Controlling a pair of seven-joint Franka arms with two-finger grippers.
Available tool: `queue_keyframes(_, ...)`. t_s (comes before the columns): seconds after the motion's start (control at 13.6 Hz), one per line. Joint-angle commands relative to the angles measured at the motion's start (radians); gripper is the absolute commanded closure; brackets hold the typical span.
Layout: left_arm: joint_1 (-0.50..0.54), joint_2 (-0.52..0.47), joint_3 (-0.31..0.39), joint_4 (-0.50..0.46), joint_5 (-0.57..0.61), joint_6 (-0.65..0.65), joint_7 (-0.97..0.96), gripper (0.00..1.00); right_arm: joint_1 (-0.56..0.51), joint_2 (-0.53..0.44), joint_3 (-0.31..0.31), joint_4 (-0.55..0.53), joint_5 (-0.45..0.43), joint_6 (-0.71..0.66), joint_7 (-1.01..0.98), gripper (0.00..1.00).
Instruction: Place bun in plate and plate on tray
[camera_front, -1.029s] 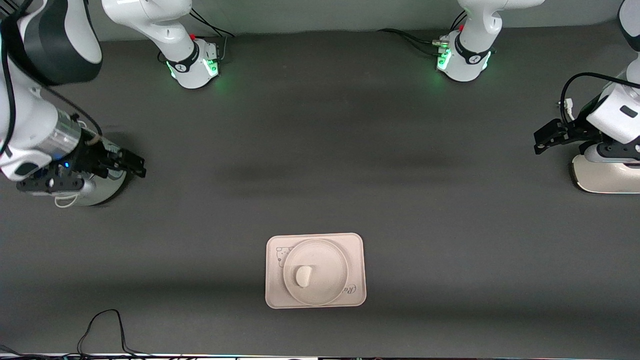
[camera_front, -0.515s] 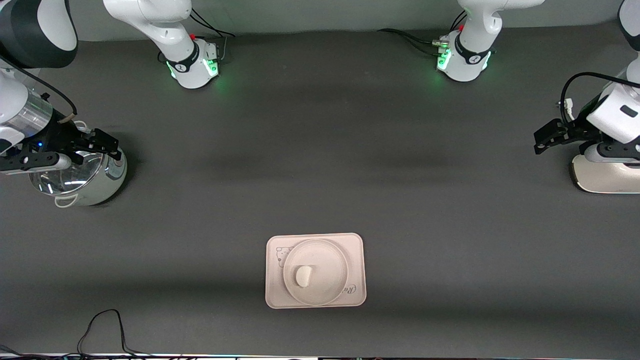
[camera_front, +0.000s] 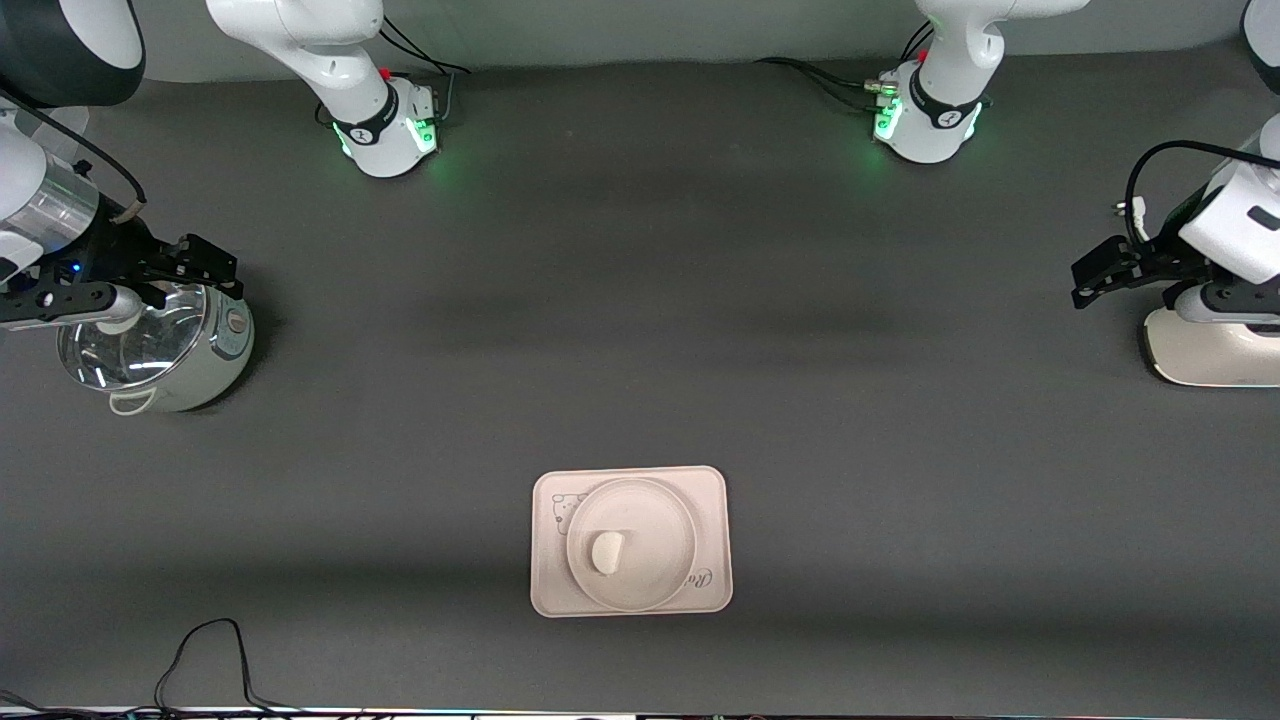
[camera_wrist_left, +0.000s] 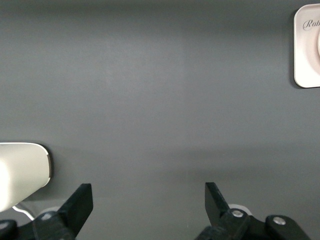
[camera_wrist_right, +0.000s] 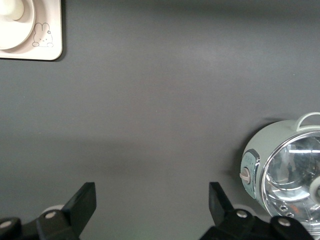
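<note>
The off-white bun (camera_front: 606, 551) lies in the round cream plate (camera_front: 660, 575). The plate sits on the rectangular tray (camera_front: 548, 590), which lies near the front camera in the middle of the table. A tray corner with the rabbit drawing shows in the right wrist view (camera_wrist_right: 45, 42), with part of the plate (camera_wrist_right: 15, 37) and bun (camera_wrist_right: 12, 9). A tray corner with script shows in the left wrist view (camera_wrist_left: 305, 60). My right gripper (camera_front: 215, 265) is open and empty over the pot at the right arm's end. My left gripper (camera_front: 1095, 272) is open and empty at the left arm's end.
A pale green pot with a shiny inside (camera_front: 150, 350) stands at the right arm's end, also in the right wrist view (camera_wrist_right: 285, 170). A cream-white appliance (camera_front: 1210, 345) stands at the left arm's end, also in the left wrist view (camera_wrist_left: 22, 172). A black cable (camera_front: 205, 660) lies near the front edge.
My right gripper has drawn back toward the right arm's end, uncovering the pot's shiny inside. My left gripper has shifted very slightly. Bun, plate and tray have not moved.
</note>
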Motion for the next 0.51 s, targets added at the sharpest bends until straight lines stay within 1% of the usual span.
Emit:
queue_keyframes(0.0,-0.001,0.001,0.006,0.058,0.003,-0.070,0.011,0.00,0.018,0.001,-0.001,0.008,0.018,-0.015,0.016,0.00)
queue_keyframes(0.15,-0.006,0.001,0.003,0.073,0.005,-0.091,0.008,0.00,0.018,0.000,-0.001,0.008,0.021,-0.016,0.013,0.00)
queue_keyframes(0.44,-0.003,0.004,0.003,0.077,0.011,-0.088,0.008,0.00,0.016,0.003,-0.001,0.008,0.021,-0.018,0.009,0.00)
